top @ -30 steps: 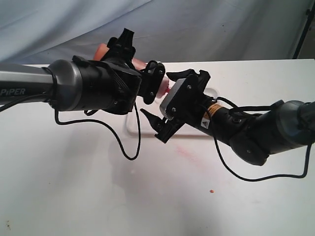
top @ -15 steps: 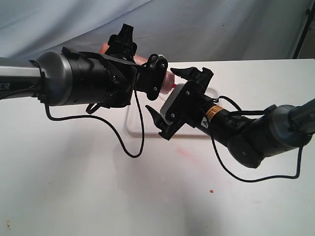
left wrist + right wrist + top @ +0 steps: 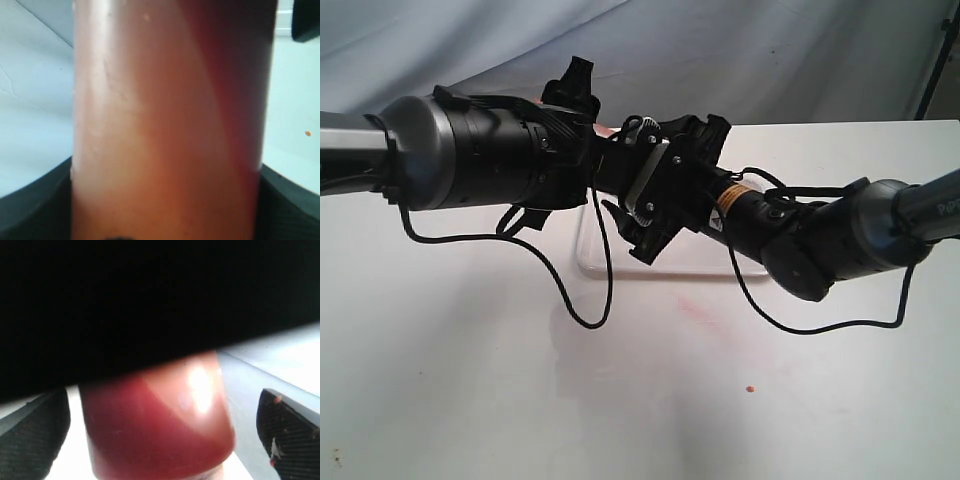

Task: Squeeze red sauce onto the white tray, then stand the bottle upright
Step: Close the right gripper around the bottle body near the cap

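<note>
My left gripper (image 3: 167, 205) is clamped on the bottle (image 3: 170, 100), holding it in the air above the white tray (image 3: 610, 258). In the last second my right gripper (image 3: 658, 185) has slid in over the tray from its right side. Its fingers (image 3: 287, 432) are spread wide either side of the bottle, not touching it. The red sauce (image 3: 150, 430) shows dark inside; the tray's bare part has none, so I judge the squeeze comes next.

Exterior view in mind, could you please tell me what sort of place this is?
Probably a robotics lab bench: a plain white table, a draped grey-blue backdrop behind it, and the cabled left arm and right arm.
</note>
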### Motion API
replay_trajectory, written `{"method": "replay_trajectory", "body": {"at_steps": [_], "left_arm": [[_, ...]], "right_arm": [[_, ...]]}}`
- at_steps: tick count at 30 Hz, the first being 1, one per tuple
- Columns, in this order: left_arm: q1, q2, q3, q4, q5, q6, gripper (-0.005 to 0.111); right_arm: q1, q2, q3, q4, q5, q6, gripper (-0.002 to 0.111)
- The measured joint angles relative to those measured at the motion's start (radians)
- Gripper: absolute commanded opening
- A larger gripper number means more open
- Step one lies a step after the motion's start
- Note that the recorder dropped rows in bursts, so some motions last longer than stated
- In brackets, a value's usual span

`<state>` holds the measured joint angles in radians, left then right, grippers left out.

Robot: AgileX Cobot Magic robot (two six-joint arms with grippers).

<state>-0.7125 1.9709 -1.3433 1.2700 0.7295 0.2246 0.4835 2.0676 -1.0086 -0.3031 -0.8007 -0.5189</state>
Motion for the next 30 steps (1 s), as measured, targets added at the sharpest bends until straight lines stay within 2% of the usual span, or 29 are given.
{"method": "replay_trajectory", "body": {"at_steps": [9,21,24,30], "left_arm": [[0.000,0.000,0.000,-0.015,0.000,0.002,0.000],[0.000,0.000,0.000,-0.044,-0.014,0.035,0.000],[0.000,0.000,0.000,-0.044,-0.028,0.035,0.000],[0.003,0.000,0.000,-0.044,-0.035,0.036,0.000]], "right_arm": [[0.000,0.008,0.000,-0.035,0.002,0.009,0.091],[0.000,0.082,0.000,-0.022,-0.122,-0.029,0.090],[0.000,0.082,0.000,-0.004,-0.135,-0.040,0.084],[0.000,0.082,0.000,0.042,-0.151,-0.058,0.057]]}}
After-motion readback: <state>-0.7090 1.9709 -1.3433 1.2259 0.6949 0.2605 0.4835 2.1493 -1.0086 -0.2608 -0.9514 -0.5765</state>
